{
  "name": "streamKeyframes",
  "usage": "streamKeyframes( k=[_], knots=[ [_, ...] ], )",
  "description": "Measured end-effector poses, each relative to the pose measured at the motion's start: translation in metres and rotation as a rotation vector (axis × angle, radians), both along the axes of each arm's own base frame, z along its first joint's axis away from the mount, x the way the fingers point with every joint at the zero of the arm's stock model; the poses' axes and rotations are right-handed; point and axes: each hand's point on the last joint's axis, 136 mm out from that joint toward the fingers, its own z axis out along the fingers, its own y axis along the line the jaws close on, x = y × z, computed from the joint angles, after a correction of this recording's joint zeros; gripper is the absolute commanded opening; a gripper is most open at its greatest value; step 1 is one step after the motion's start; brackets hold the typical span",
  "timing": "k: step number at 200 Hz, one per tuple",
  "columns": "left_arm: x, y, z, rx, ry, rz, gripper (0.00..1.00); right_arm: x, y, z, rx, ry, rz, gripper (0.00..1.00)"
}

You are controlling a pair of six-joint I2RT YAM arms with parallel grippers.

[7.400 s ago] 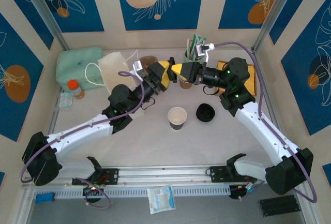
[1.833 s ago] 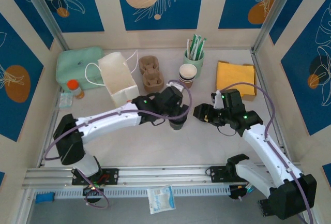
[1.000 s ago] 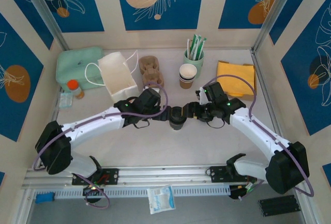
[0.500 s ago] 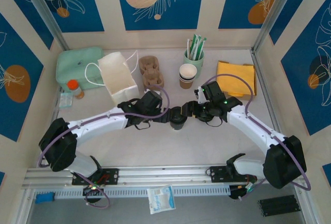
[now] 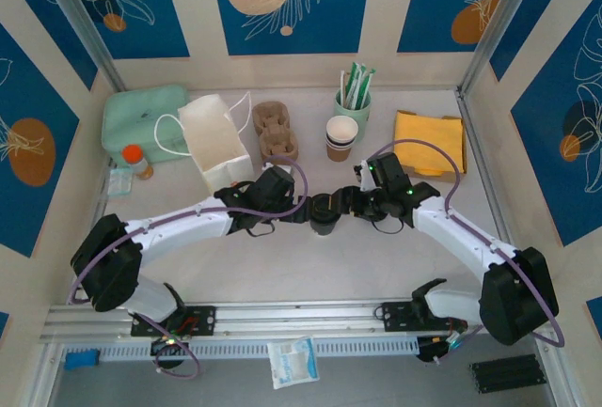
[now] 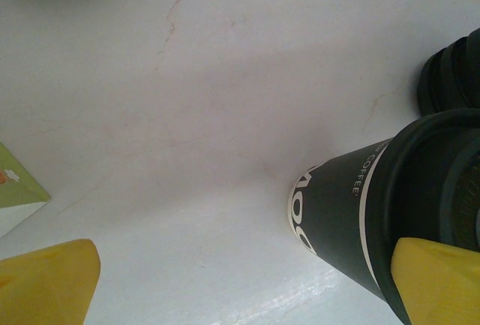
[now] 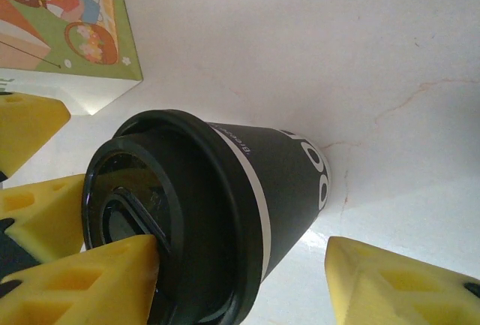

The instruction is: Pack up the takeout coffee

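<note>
**Both grippers at the coffee**

R gripper (image 7: 240, 254) part-open astride takeout coffee cup (image 7: 277, 182): one finger (image 7: 90, 284) on black lid (image 7: 150, 190), other just clear. L gripper (image 6: 244, 265) fully wide, cup by one finger. Cup reads "COFFEE". Stands upright mid white veined worktop (image 5: 282, 257); blue/cream wall panels (image 5: 282, 3).

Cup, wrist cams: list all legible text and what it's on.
"COFFEE": small white print on the takeout coffee cup, left wrist view.
"OO": large white letters near the cup's base, both wrist views; rest of the word hidden.
Small print by the cup's white band, right wrist view: too blurred to read.
Green illustrated panel: no legible text.
</note>
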Motion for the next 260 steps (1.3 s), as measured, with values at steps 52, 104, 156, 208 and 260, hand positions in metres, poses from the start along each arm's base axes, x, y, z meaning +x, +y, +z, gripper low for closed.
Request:
streamKeyframes(
  k=[52,104,156,208,260],
  knots=[
    [0.0,0.0,0.001,-0.001,-0.001,-0.001,0.99,-0.002,-0.002,0.002,0.001,0.009,-0.012,0.63],
    [-0.001,0.002,0.002,0.011,0.008,-0.001,0.99,0.003,-0.002,0.024,0.014,0.003,-0.012,0.67],
    [-0.001,0.002,0.002,0.011,0.009,-0.001,0.99,0.011,-0.016,0.034,0.025,-0.015,-0.055,0.59],
    [-0.001,0.002,0.001,0.012,0.009,-0.001,0.99,0.005,-0.027,0.016,0.012,0.025,-0.077,0.49],
    [-0.002,0.002,0.002,0.011,0.009,-0.001,1.0,0.001,-0.025,0.004,0.01,0.065,-0.063,0.48]
  ],
)
